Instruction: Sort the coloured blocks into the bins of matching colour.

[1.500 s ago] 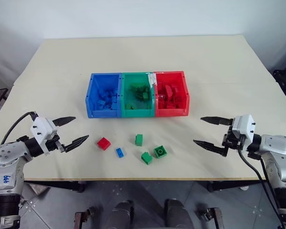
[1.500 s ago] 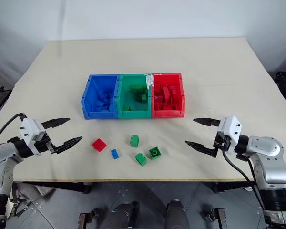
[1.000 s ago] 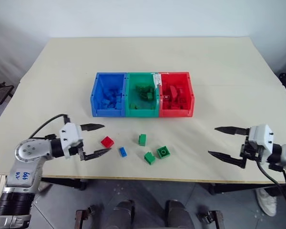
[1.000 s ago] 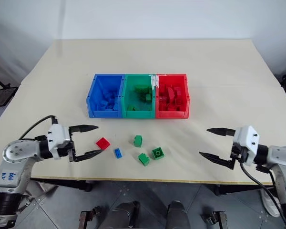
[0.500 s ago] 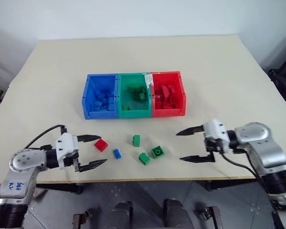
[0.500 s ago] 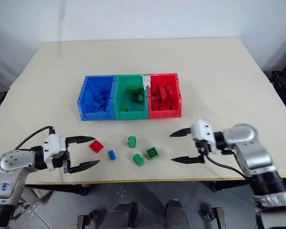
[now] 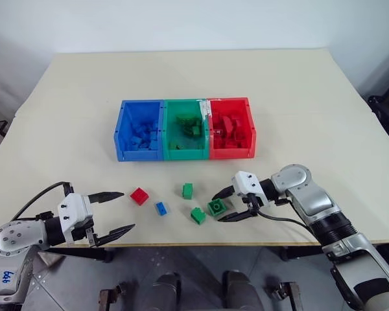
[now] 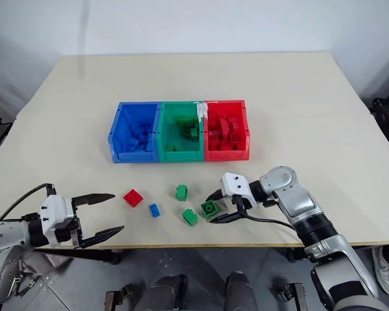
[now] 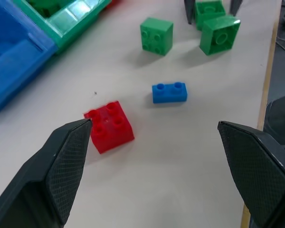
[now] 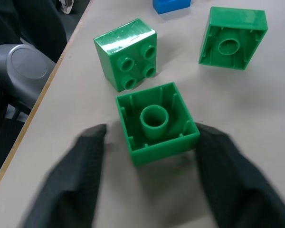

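Right wrist view, nearest item: one green block [image 10: 157, 122] is being shown lying hollow side up on the table [image 8: 298, 123], and it is being flanked by the two black fingers [image 10: 69, 185] of the right gripper [image 8: 215, 206]. The jaws are being seen narrowed about it, one finger on each side; contact with its walls cannot be told through the blur. A second green block [image 10: 126, 53], studs facing sideways, is being shown just beyond it near the table's front edge, and a third green block [image 10: 233, 37], also hollow side showing, is lying farther off.

Left wrist view: the left gripper [image 8: 96, 213] is being held spread wide with nothing between its fingers [image 9: 61, 161], over the table's near left edge. A red block [image 9: 109, 126] is lying just ahead of one fingertip, apart from it. A small blue block [image 9: 169, 92] is lying beyond that, by itself.

Right eye view, far items: three joined bins are being shown in a row at mid-table, well apart from the loose blocks. The blue bin [image 8: 115, 138], green bin [image 8: 163, 144] and red bin [image 8: 246, 138] are each being seen holding bricks of matching colour.
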Robot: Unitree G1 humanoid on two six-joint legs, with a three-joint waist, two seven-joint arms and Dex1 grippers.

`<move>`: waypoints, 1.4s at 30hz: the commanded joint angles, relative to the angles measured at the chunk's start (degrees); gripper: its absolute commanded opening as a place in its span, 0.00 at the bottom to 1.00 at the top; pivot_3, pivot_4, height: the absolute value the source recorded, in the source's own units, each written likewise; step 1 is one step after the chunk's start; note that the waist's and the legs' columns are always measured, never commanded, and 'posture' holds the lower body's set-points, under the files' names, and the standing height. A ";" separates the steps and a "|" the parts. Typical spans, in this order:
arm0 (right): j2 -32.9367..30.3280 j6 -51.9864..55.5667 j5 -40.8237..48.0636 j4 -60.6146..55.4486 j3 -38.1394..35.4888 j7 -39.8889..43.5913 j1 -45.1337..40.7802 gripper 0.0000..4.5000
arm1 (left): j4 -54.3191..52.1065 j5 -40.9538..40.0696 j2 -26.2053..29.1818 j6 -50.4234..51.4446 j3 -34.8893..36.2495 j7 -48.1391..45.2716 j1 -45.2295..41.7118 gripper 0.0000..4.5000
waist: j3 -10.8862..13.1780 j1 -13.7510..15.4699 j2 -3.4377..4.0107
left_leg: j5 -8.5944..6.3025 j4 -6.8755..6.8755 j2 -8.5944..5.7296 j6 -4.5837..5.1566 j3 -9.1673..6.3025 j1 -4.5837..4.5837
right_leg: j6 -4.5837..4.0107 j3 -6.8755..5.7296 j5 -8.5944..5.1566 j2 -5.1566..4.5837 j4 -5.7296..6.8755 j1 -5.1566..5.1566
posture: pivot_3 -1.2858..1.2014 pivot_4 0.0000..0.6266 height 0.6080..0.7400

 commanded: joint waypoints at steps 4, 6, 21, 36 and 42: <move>-0.59 3.35 3.62 -5.16 -4.04 -0.35 0.13 0.33 | -1.91 -1.93 -1.01 0.30 1.64 1.81 -0.18 1.00 | 0.00 -0.23 0.00 | 0.00 -0.02 0.00 -0.01 0.00 0.00 | 0.00 0.00 0.00 0.01 0.00 -0.01 | 0.52 0.24 1.00; 0.11 8.67 6.64 -8.00 -6.42 -2.45 -0.78 0.33 | -2.11 -2.71 -1.55 1.05 2.58 3.11 -0.12 1.00 | 0.00 -0.33 0.00 | -0.01 -0.03 0.02 -0.01 -0.03 0.00 | -0.01 0.00 0.00 0.01 0.00 -0.03 | 0.52 0.24 1.00; 20.93 10.64 -2.49 18.43 -9.54 -34.36 -26.52 0.33 | -3.85 -4.63 -5.92 2.55 9.64 9.51 7.10 1.00 | 0.00 -0.39 0.01 | -0.08 -0.11 0.11 -0.09 0.02 -0.02 | -0.18 0.16 0.03 0.12 0.14 -0.36 | 0.52 0.24 1.00; 7.70 8.97 5.89 -8.47 -13.24 -19.24 -7.61 0.99 | -6.43 -4.91 -2.37 7.19 1.08 5.99 -1.28 1.00 | 0.00 -0.09 0.01 | -0.12 -0.14 0.08 -0.02 0.25 -0.21 | -0.25 0.00 0.06 -0.01 0.51 -0.80 | 0.52 0.24 1.00; -5.97 0.17 8.51 -16.05 -19.59 -9.75 12.50 0.99 | -1.87 -2.63 -0.64 6.46 -6.26 0.22 -8.88 1.00 | 0.00 -0.19 0.01 | -0.25 -0.04 0.04 0.06 0.62 -0.16 | -0.25 -0.06 0.06 0.04 0.36 -0.80 | 0.52 0.24 1.00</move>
